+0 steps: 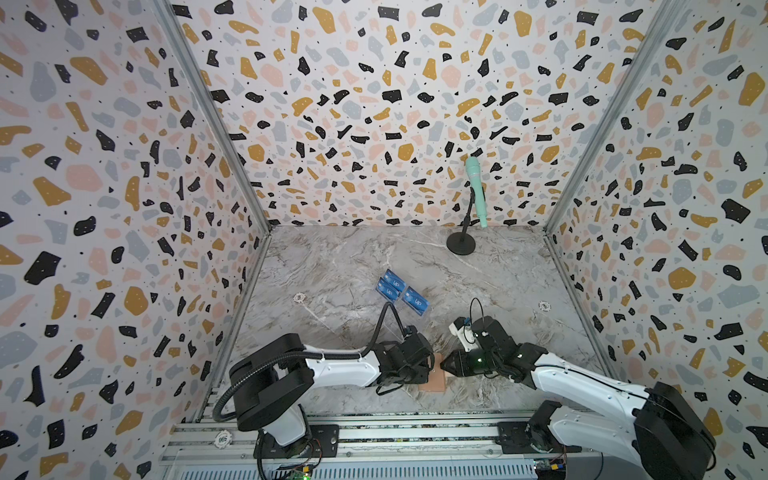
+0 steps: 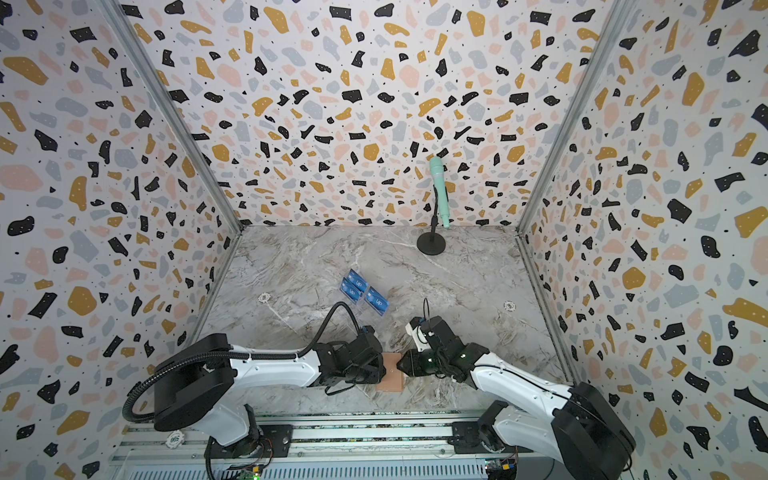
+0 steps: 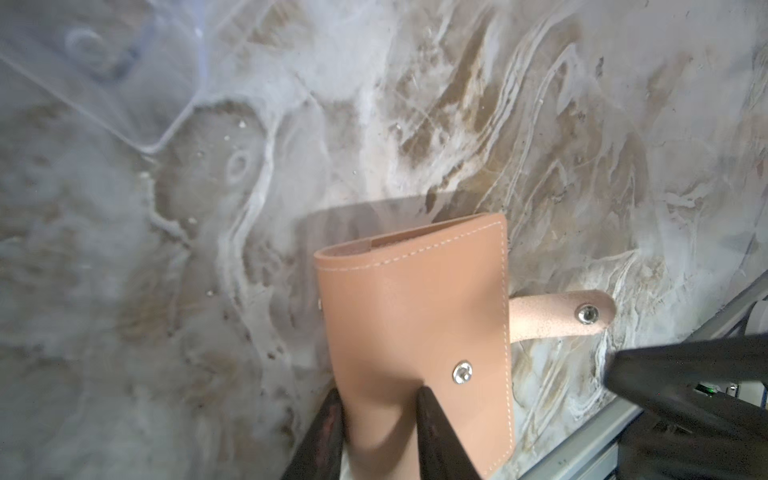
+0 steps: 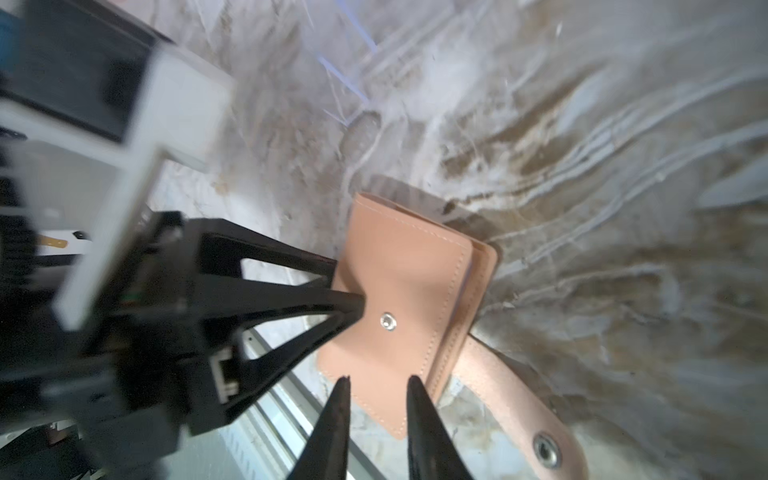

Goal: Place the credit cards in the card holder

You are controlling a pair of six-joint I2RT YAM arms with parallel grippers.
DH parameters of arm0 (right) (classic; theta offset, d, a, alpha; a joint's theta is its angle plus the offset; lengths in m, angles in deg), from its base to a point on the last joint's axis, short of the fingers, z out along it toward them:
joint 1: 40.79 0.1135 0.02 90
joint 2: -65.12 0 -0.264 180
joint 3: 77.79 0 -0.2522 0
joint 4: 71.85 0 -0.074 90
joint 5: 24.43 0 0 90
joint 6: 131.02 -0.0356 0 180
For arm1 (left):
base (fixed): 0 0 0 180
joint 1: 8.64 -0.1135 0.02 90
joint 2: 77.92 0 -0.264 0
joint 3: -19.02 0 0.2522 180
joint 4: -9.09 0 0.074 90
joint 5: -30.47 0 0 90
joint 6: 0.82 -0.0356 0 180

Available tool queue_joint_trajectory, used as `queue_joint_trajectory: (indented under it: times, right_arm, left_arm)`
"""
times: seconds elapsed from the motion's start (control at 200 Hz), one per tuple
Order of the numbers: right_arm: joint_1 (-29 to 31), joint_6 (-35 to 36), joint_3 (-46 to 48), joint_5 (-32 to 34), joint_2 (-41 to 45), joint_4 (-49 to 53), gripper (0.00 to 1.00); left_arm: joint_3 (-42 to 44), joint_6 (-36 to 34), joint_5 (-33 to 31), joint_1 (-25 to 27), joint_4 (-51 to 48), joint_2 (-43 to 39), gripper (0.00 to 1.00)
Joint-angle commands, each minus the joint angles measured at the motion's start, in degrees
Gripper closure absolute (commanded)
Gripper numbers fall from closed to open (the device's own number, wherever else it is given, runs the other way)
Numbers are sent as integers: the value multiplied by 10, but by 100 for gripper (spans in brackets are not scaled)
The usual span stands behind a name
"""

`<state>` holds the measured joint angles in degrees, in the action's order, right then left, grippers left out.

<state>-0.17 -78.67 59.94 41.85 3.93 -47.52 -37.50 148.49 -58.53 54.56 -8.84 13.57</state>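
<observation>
Card holder clamped by left gripper, three credit cards in stand

You have one card holder on the marble table, near its front edge, between both arms. Your left gripper is pinched onto the front cover's edge; the cover is buckled and the one snap tab hangs unsnapped. Your right gripper has its jaws parted at the holder's corner, gripping nothing. All three blue cards sit in one clear stand, farther back. One microphone stands at the rear.
</observation>
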Motion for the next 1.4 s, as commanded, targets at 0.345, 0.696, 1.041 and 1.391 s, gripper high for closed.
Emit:
queue_joint_trajectory:
  times: [0.345, 0.696, 1.041, 1.391]
  right_arm:
    - [-105, 81, -2, -18, -11, 123, 65]
    - [-121, 73, 9, -4, 2, 140, 73]
    - [-134, 52, 33, -29, -13, 119, 76]
    - [-148, 38, 55, -67, -1, 81, 80]
  left_arm:
    - [-5, -21, -16, 12, -54, 48, 69]
    - [-11, -31, -16, 12, -40, 37, 66]
    - [-7, -27, -12, 12, -31, 37, 66]
    - [-2, -26, -6, 12, -22, 38, 66]
